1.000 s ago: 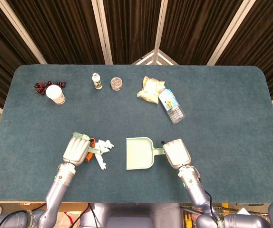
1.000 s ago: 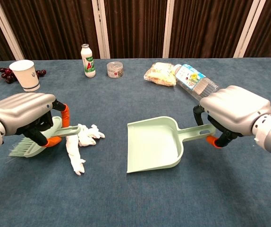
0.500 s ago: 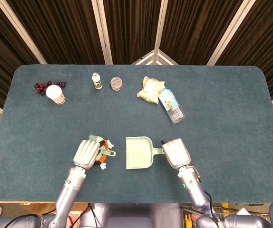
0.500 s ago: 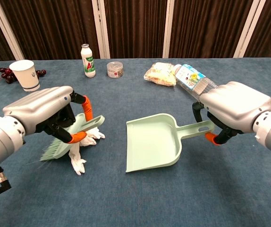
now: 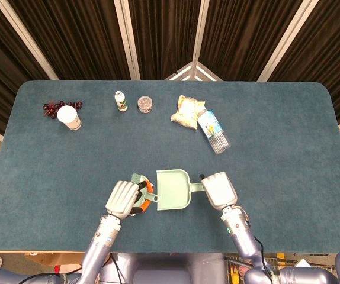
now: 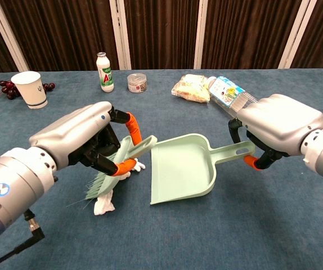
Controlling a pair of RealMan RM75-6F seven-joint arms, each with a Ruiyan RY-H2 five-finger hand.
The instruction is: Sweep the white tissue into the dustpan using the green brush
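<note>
My left hand (image 6: 88,140) (image 5: 124,198) grips the green brush (image 6: 116,163), whose handle tip (image 6: 144,144) reaches the dustpan's open edge. The white tissue (image 6: 104,202) lies bunched under and beside the bristles, just left of the pan; in the head view it is almost wholly hidden by the hand. The pale green dustpan (image 6: 181,169) (image 5: 171,189) lies flat on the table, its mouth facing left. My right hand (image 6: 277,129) (image 5: 217,189) holds its handle (image 6: 234,151).
At the back stand a paper cup (image 6: 28,89) beside dark grapes (image 6: 7,87), a small white bottle (image 6: 104,72) and a small round tin (image 6: 137,82). A snack bag (image 6: 191,88) and a lying plastic bottle (image 6: 229,94) sit behind the dustpan. The blue table (image 5: 276,136) stretches wide to the right.
My left hand has swept the brush to the right, dragging the tissue up close to the dustpan's mouth. The right hand and dustpan have barely moved.
</note>
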